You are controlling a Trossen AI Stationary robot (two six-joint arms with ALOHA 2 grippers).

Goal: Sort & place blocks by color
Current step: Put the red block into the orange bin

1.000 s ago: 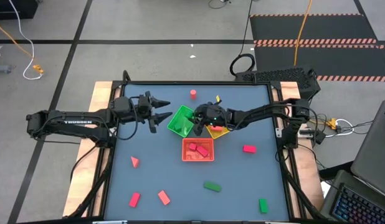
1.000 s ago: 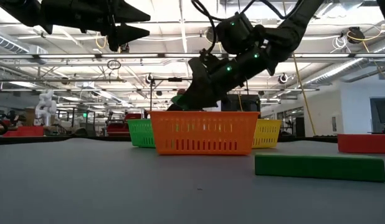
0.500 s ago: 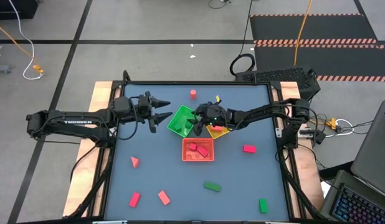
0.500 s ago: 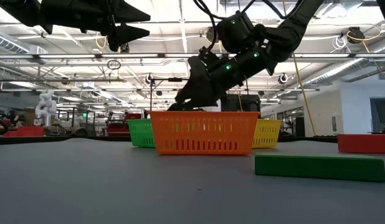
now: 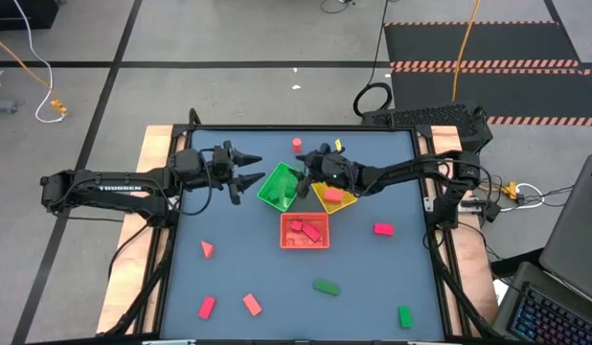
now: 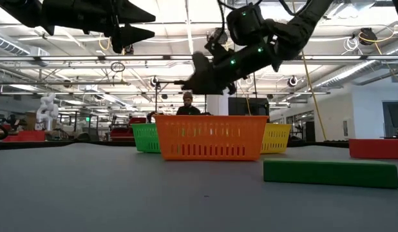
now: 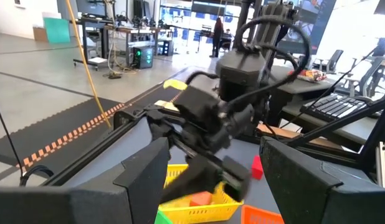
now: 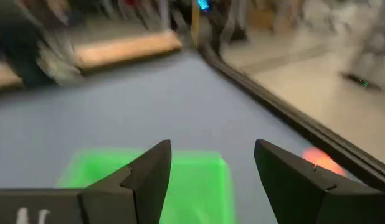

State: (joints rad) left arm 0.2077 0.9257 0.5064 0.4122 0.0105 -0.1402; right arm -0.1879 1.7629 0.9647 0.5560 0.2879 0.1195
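The middle of the tabletop (image 5: pixel 239 268) was crowded: the green tray (image 5: pixel 278 185), yellow tray (image 5: pixel 334 198) and orange tray (image 5: pixel 305 231) stood touching in a cluster, with the right gripper (image 5: pixel 303 177) above the green one. The left gripper (image 5: pixel 250 171) hung just beside the green tray, its jaws apart. Wide bare tabletop lay toward the near edge, broken only by scattered blocks (image 5: pixel 326 287).
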